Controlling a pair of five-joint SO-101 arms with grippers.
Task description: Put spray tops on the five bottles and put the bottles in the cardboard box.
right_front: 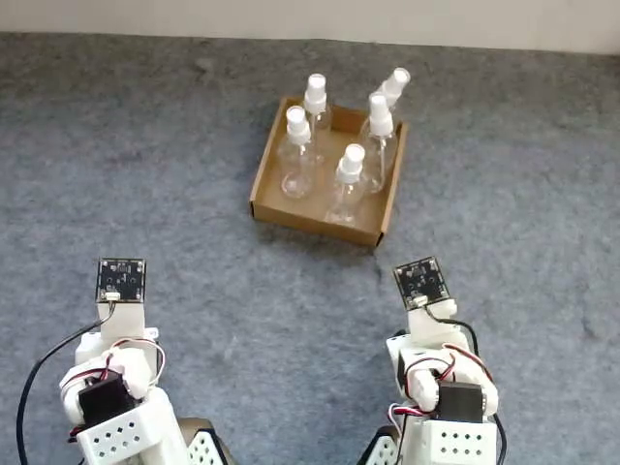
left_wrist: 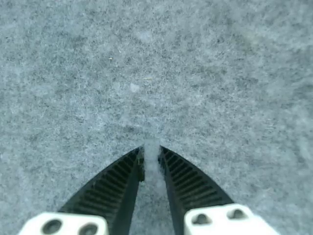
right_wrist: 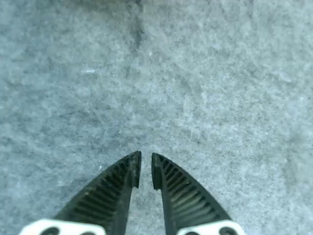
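Lower left: left gripper (left_wrist: 151, 161), fingers nearly touching, holding nothing. Upper centre: cardboard box (right_front: 310, 219) containing five bottles (right_front: 296, 163), spray tops (right_front: 316, 92) fitted. Lower right: right gripper (right_wrist: 145, 169), fingers nearly touching, holding nothing.

Right end effector (right_wrist: 145, 162): two black ribbed fingers (right_wrist: 115, 193), tips drawn almost together with only a thin slit between them, nothing held. White mounts (right_wrist: 46, 227) sit at the finger bases. Under and ahead of the end effector lies the table (right_wrist: 230, 98), covered in mottled grey felt. A dark smudge (right_wrist: 137, 34) lies well beyond the tips, with a pale fleck (right_wrist: 89, 71) off to one side of it.
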